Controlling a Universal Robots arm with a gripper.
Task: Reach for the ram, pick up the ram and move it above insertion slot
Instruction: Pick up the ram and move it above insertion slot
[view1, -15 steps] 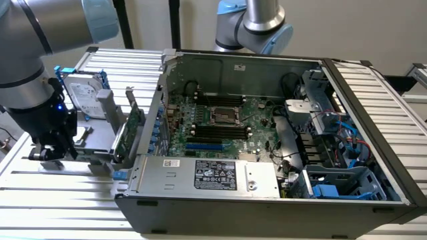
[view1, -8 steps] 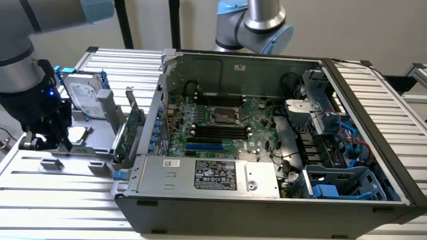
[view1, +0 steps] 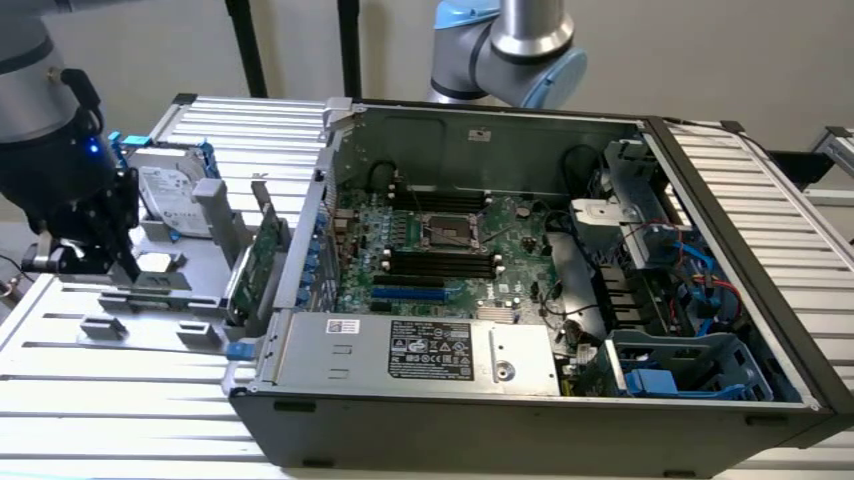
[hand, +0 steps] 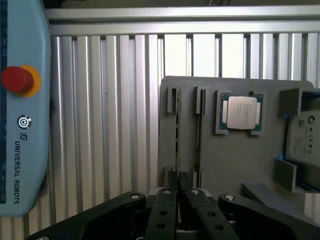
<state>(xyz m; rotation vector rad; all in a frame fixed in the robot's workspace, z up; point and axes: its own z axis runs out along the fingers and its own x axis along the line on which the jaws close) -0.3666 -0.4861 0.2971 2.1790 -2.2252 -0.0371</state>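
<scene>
My gripper (view1: 83, 262) hangs over the grey parts holder (view1: 167, 300) at the exterior view's left, outside the computer case. In the wrist view its black fingers (hand: 165, 200) lie close together with the ram between them. Just beyond the fingertips, the ram (hand: 176, 140) hangs edge-on over a narrow groove of the holder (hand: 235, 165), showing as a thin dark strip. A second similar groove (hand: 198, 135) runs beside it. The black memory slots (view1: 434, 262) sit on the motherboard inside the open case, beside the processor socket (view1: 447, 230).
A processor chip (hand: 241, 112), a hard drive (view1: 174, 195) and an upright green expansion card (view1: 251, 262) share the holder. The case wall (view1: 310, 240) separates the holder from the motherboard. A robot arm's joint shows behind the case. Ribbed aluminium table (hand: 115, 125) lies below.
</scene>
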